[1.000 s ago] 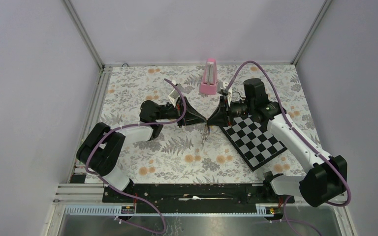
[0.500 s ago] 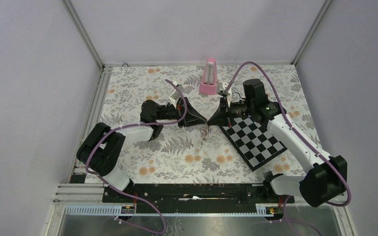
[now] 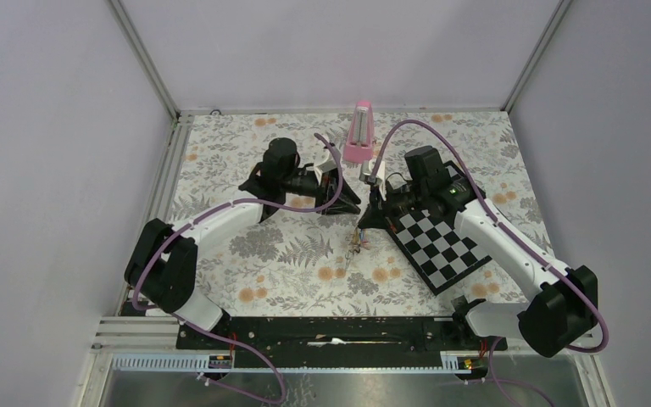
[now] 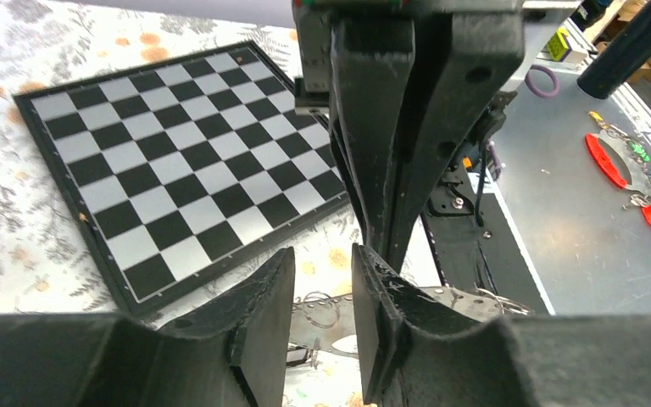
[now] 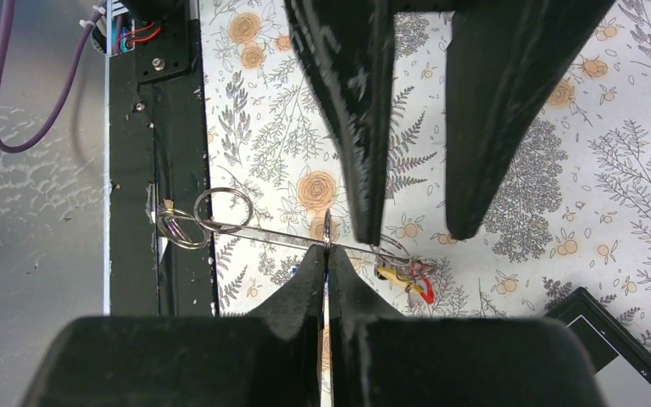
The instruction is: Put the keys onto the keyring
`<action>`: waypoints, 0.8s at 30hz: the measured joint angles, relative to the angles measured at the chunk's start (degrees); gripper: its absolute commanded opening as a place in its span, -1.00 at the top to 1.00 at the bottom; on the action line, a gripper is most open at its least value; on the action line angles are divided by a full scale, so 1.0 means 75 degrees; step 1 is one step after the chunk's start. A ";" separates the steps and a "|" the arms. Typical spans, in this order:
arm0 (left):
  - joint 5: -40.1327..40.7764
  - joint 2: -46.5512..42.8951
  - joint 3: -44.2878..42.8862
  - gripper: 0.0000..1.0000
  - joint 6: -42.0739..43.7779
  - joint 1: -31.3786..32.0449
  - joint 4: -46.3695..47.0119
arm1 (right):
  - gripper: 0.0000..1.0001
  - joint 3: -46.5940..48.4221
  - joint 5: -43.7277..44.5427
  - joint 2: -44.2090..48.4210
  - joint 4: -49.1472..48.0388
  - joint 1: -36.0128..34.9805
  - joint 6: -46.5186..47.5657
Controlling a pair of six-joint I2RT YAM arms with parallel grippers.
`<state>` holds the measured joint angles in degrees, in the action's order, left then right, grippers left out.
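Note:
The keyring, a grey-black strap with silver rings, hangs above the flowered cloth from my right gripper, whose jaws are shut on a thin metal ring of it. At the strap's other end hang a yellow key and a small red piece; I cannot make out a blue key. My left gripper stands open just beside the right gripper, and its fingers hold nothing. In the left wrist view the strap and one ring show beyond that gap.
A chessboard lies flat under the right arm. A pink block stands upright at the back centre. The black base rail runs along the near edge. Metal frame posts and grey walls enclose the table.
The left gripper has opened and let go of the keyring, and the left arm has sunk a little. The right gripper has shut on it and carried it a little nearer.

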<state>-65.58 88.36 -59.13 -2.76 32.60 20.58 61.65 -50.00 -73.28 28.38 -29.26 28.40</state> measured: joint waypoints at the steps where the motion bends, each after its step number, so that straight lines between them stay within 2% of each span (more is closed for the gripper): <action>1: 0.0000 0.0000 0.0000 0.24 0.0187 0.0017 -0.0242 | 1.00 0.0000 0.0012 0.0000 0.0003 0.0000 0.0009; 4: -0.0061 0.0000 0.0000 0.17 0.0606 0.0076 -0.0819 | 1.00 0.0000 0.0111 0.0000 0.0003 0.0000 0.0015; 10: -0.0227 0.0000 0.0000 0.13 0.0927 0.0082 -0.1105 | 1.00 0.0000 0.0210 -0.0009 0.0067 0.0000 0.0015; 17: -0.0262 0.0000 0.0003 0.26 0.1029 0.0087 -0.1198 | 1.00 0.0000 0.0326 -0.0009 0.0067 0.0000 0.0015; 24: -0.0286 0.0000 0.0003 0.28 0.1055 0.0149 -0.1262 | 1.00 0.0000 0.0356 -0.0012 0.0067 0.0000 0.0012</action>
<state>-67.72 88.36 -59.11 5.15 33.71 11.11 61.65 -47.33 -73.36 28.88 -29.26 28.49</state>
